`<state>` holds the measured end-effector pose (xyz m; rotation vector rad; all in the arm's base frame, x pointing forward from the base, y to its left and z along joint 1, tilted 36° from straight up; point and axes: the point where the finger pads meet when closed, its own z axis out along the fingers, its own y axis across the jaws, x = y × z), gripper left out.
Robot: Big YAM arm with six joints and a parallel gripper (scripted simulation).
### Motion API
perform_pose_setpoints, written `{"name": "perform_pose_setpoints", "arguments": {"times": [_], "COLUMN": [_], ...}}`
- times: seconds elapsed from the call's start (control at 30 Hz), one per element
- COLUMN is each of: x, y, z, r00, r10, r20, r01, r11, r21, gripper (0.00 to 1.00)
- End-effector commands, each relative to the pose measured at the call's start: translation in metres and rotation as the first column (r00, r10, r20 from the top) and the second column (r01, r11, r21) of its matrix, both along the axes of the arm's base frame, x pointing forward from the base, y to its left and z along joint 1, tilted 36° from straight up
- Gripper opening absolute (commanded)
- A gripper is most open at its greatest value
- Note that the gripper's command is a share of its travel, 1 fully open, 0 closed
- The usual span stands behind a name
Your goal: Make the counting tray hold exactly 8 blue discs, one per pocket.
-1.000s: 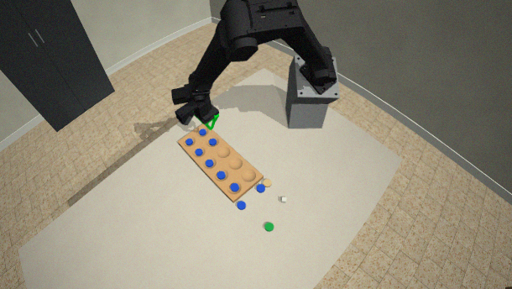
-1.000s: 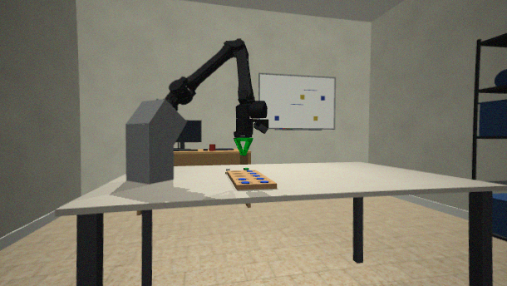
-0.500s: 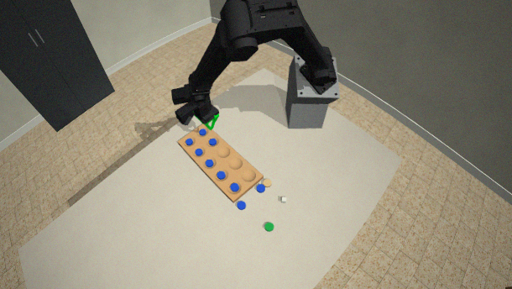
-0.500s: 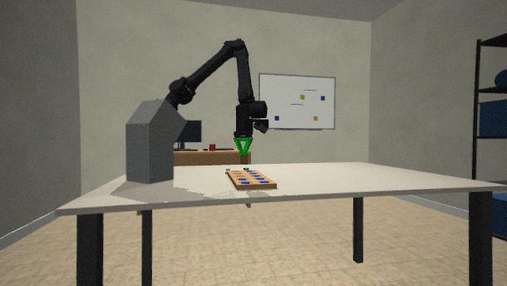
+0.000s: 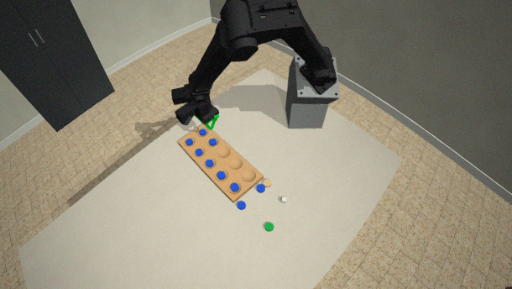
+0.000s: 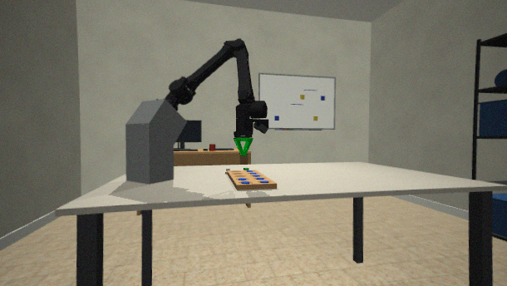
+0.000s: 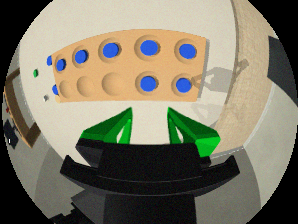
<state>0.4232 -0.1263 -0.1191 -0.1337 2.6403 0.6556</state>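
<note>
Above the table, near its edge, the pincer is released, its fingers partly apart, grasping and touching nothing. Beyond them in the wrist view, the counting tray lies flat on the table, bearing seven blue discs.

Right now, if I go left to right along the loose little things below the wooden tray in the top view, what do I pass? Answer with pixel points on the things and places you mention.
A blue disc (image 5: 241, 205), another blue disc (image 5: 260, 188), a tan disc, a green disc, a small white cube (image 5: 284, 199).
</note>
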Motion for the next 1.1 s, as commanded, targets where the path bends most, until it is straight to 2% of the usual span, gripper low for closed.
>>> {"name": "perform_pose_setpoints", "arguments": {"times": [0.0,0.27,0.3,0.43,0.6,0.77,0.8,0.87,0.9,0.93,1.0,1.07], "x": [0.003,0.001,0.008,0.013,0.036,0.071,0.073,0.09,0.094,0.104,0.104,0.128], "y": [0.008,0.012,-0.005,-0.006,-0.007,-0.008,-0.008,-0.006,-0.006,-0.004,-0.004,0.003], "z": [-0.005,-0.008,0.007,0.013,0.032,0.078,0.08,0.107,0.113,0.131,0.131,0.18], "r00": [1.0,0.999,1.0,0.999,0.997,0.986,0.986,0.975,0.975,0.966,0.966,0.94], "r10": [0.028,0.034,-0.001,0.0,0.007,0.003,0.003,0.0,0.0,-0.002,-0.002,-0.008], "r20": [0.0,-0.005,0.021,0.034,0.08,0.165,0.165,0.223,0.223,0.258,0.258,0.34], "r01": [-0.028,-0.034,0.002,0.0,-0.001,0.024,0.024,0.047,0.047,0.064,0.064,0.107], "r11": [1.0,0.999,1.0,1.0,0.998,0.987,0.987,0.977,0.977,0.971,0.971,0.956], "r21": [-0.003,-0.001,-0.012,-0.022,-0.068,-0.159,-0.159,-0.207,-0.207,-0.23,-0.23,-0.273], "gripper": [0.46,0.46,0.46,0.46,0.46,0.46,0.46,0.46,0.46,0.46,0.46,0.46]}}
